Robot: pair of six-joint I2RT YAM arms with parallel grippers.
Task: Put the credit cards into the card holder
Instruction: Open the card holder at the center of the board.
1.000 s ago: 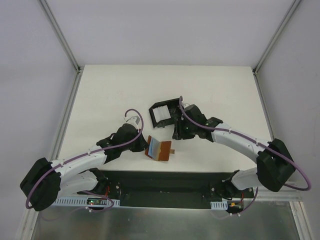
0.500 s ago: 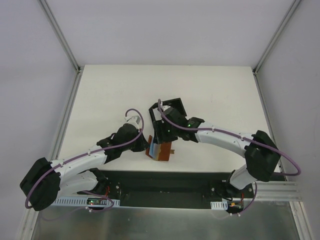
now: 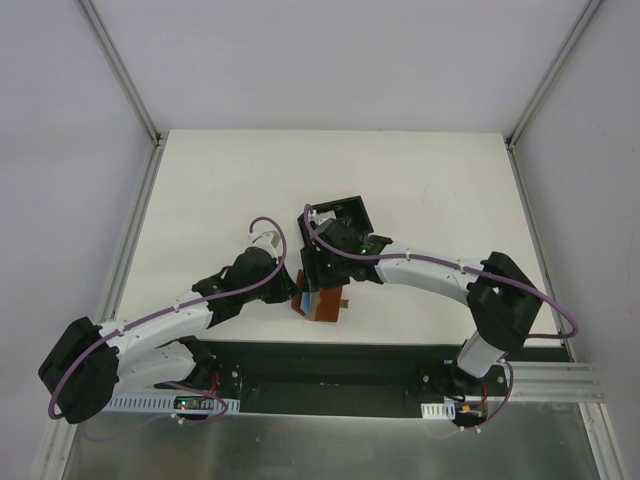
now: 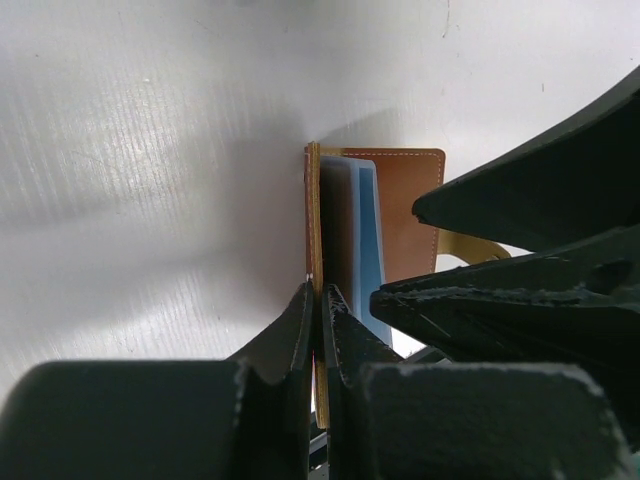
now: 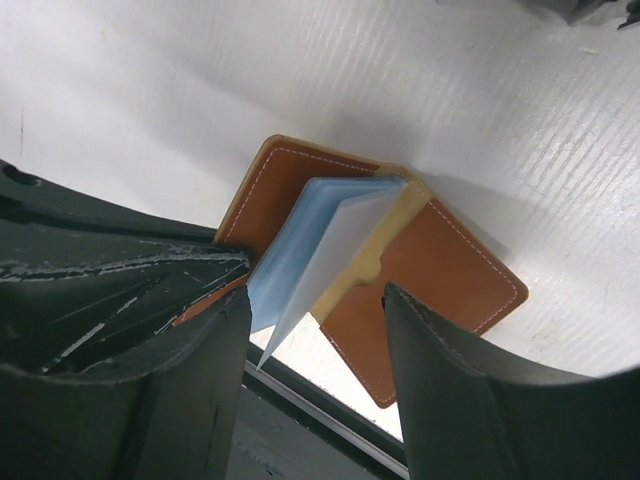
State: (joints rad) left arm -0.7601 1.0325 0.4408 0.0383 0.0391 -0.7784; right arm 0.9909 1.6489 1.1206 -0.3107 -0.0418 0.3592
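- Your left gripper (image 4: 318, 295) is pinched tight on 1 raised flap of the brown wallet (image 4: 410, 215), close to the near edge of the table (image 3: 220, 190).
- The inner sleeves (image 5: 320, 240), pale blue and white, stand fanned up out of the open wallet.
- Your right gripper (image 5: 318, 300) is down over them, fingers spread, 1 either side of the sleeves. It's probably not touching yet, though the view is tight.
- A black box (image 3: 348, 212) sits just beyond the wallet, partly under your right wrist.

Tan-brown wallet (image 5: 440, 270), white stitching; inner sleeves (image 5: 320, 240) pale blue; box black; table (image 3: 220, 180) white.
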